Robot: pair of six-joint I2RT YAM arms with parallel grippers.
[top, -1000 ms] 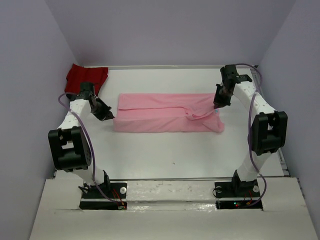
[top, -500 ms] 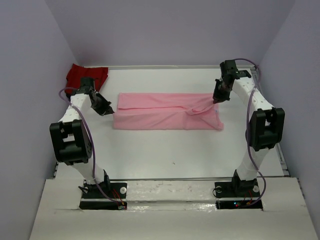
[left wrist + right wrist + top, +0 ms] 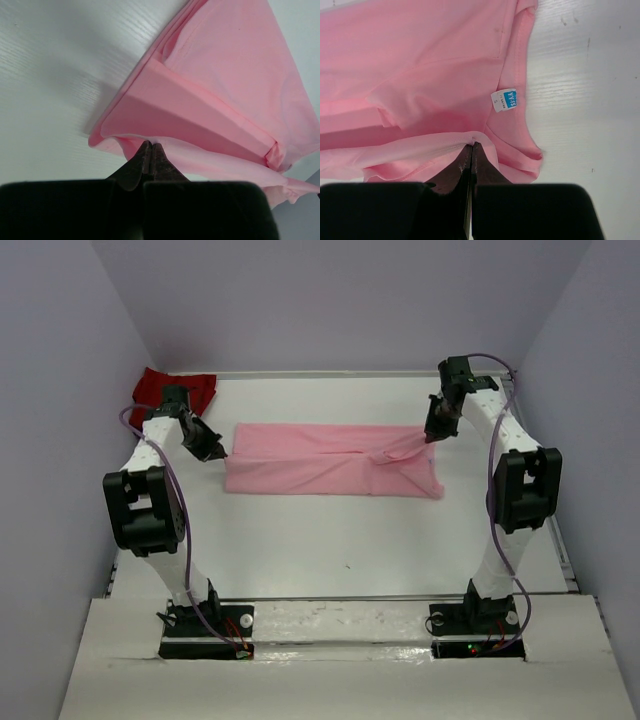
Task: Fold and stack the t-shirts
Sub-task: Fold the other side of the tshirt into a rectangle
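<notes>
Saw only bare desk along the near edge. Found the pink shirt past that, in the middle of the desk, folded into a long strip. Lay with its long way going left to right, side on to both arms. Was gripped at the left end by the left claw, with jaws shut tight on a small pinch of the cloth edge. Was gripped at the right end, close to the neck and its little tag, by the right claw, shut tight too on a thin fold. Rose a little off the desk at both pinched spots and along the held edge in between. Gave each arm its own end, with neither end closer to the other arm. Seemed to turn the next move on just this: a strip stretched from claw to claw, one long edge facing the near edge of the desk, the other facing the far edge. Probably called for both claws to go the same way together, to keep the strip straight. Spotted the red shirt last, bunched in the far left corner of the desk, apart from the pink one, held by nothing.
</notes>
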